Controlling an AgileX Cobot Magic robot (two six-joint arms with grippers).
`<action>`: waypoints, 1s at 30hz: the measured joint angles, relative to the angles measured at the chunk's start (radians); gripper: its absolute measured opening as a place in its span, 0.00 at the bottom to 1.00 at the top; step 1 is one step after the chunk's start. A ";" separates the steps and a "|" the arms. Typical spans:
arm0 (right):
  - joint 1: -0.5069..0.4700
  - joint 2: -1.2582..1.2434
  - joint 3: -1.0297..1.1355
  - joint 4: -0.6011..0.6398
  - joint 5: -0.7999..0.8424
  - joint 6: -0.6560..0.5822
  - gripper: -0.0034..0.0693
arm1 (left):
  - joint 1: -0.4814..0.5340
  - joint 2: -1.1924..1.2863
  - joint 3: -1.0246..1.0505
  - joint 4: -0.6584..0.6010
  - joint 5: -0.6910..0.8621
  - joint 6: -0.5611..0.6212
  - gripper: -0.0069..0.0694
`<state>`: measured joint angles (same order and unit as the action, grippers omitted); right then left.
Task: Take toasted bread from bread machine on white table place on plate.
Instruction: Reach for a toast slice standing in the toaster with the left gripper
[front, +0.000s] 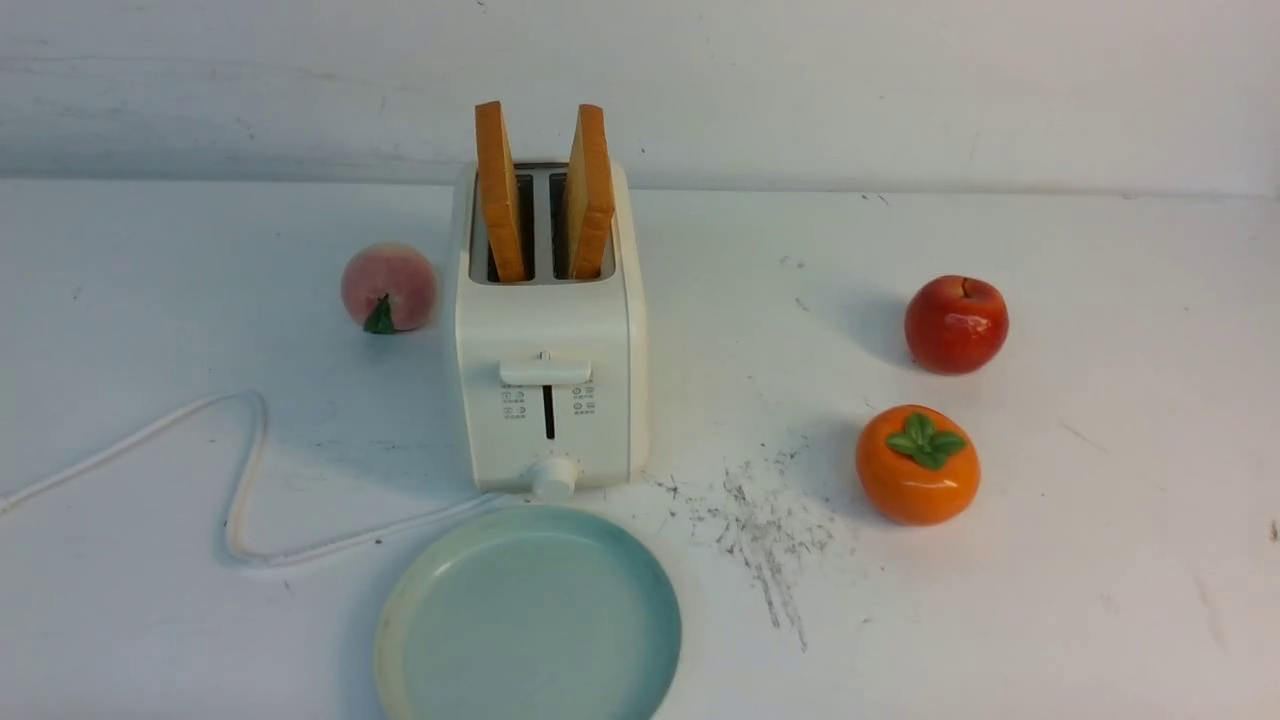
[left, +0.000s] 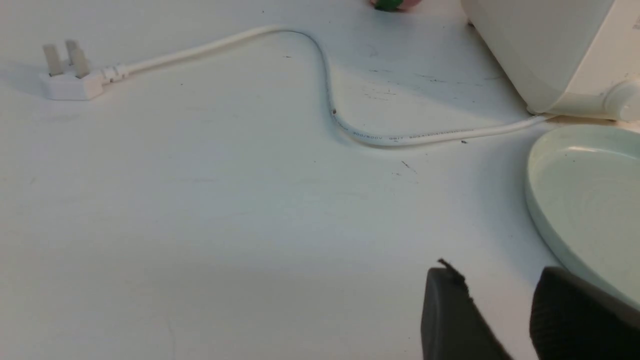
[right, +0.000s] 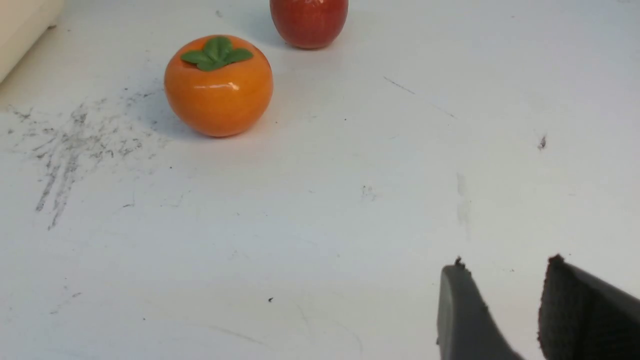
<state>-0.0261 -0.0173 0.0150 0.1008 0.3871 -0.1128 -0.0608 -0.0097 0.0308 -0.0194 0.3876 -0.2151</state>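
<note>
The cream-white bread machine (front: 548, 330) stands mid-table with two slices of toasted bread upright in its slots, the left slice (front: 499, 190) and the right slice (front: 588, 192). The pale blue-green plate (front: 430, 580) lies empty just in front of it. Neither gripper shows in the front view. In the left wrist view my left gripper (left: 500, 272) is open and empty, low over the white table (left: 225, 210), beside the plate's rim (left: 537, 220); the bread machine's corner (left: 545, 50) is beyond. In the right wrist view my right gripper (right: 505, 265) is open and empty over bare table.
A peach (front: 388, 287) sits left of the bread machine. A red apple (front: 956, 324) and an orange persimmon (front: 917, 464) sit to the right, also in the right wrist view (right: 218, 85). The white cord (front: 240, 480) loops left to a plug (left: 67, 80). Dark scratch marks (front: 765, 530) lie right of the plate.
</note>
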 joint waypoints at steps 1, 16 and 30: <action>0.000 0.000 0.000 0.000 0.000 0.000 0.38 | 0.000 0.000 0.000 0.008 -0.001 0.000 0.40; 0.000 0.000 0.000 0.044 -0.006 0.000 0.38 | 0.000 0.000 0.000 -0.235 -0.318 -0.003 0.40; 0.000 0.000 0.010 0.791 -0.260 0.001 0.38 | 0.000 0.000 0.000 -0.678 -0.503 -0.003 0.40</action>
<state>-0.0261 -0.0173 0.0249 0.8915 0.1268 -0.1119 -0.0608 -0.0097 0.0308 -0.6970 -0.1155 -0.2182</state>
